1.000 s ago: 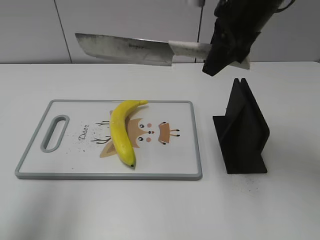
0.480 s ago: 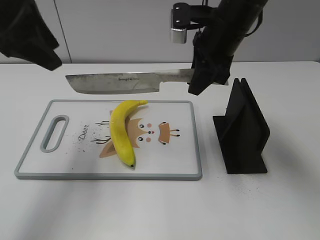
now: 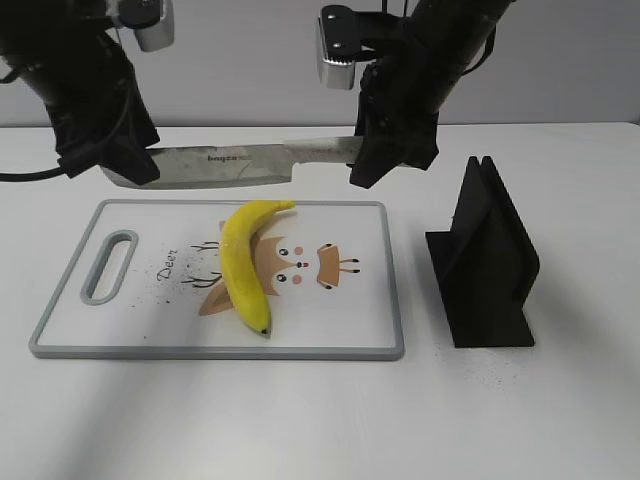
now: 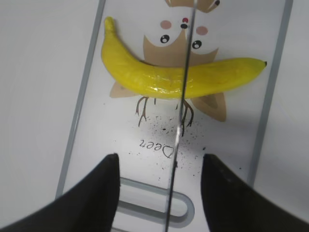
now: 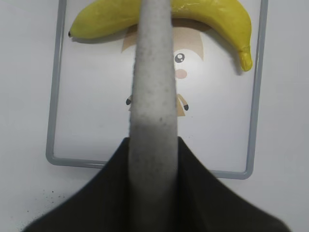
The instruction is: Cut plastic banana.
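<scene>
Banana-cutting setup, cut not yet begun. You see the plastic banana lying whole and unmarked on the cutting board, its stem toward the board's far edge and its dark tip toward the near edge, over a printed cartoon deer.

Your right gripper is clamped on the pale handle of the knife; in the right wrist view that handle runs straight out from between the jaws and over the banana. The blade is held level in the air above the far edge of the board, edge downward, apart from the fruit.

Your left gripper stands at the blade's tip end. In the left wrist view its two fingers are spread wide, one on either side of the blade, and touch neither the steel nor the banana.

What is done: the knife is out of the black stand, in hand, and lined up across the banana's middle. What is left: the whole cut, meaning the descent of the blade through the fruit, and probably some steadying by the spread left fingers.

Writing: the board bears the word "Deer" in script beside its handle slot. The blade carries a small dark brand mark, too small to read with confidence.
</scene>
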`<state>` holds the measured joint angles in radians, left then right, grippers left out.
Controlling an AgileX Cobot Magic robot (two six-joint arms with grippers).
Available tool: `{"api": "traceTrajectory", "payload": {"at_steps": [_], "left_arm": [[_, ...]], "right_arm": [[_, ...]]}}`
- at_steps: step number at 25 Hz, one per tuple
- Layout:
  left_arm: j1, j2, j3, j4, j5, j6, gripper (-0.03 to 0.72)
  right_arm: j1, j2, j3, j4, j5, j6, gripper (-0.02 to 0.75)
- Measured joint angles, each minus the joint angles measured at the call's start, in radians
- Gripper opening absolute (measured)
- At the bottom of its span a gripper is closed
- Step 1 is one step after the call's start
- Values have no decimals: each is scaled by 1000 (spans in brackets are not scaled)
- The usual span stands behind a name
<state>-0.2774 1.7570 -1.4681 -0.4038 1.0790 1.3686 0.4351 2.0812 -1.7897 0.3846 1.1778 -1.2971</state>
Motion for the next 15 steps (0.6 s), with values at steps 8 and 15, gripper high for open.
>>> {"api": "traceTrajectory", "payload": {"at_steps": [8,15], "left_arm": [[0,37,0,0,-15,1,252],[0,43,-1,-1,-6,9,-11]], "right_arm": [[0,6,0,2,-1,-1,182],[0,10,0,2,-18,18,182]]}}
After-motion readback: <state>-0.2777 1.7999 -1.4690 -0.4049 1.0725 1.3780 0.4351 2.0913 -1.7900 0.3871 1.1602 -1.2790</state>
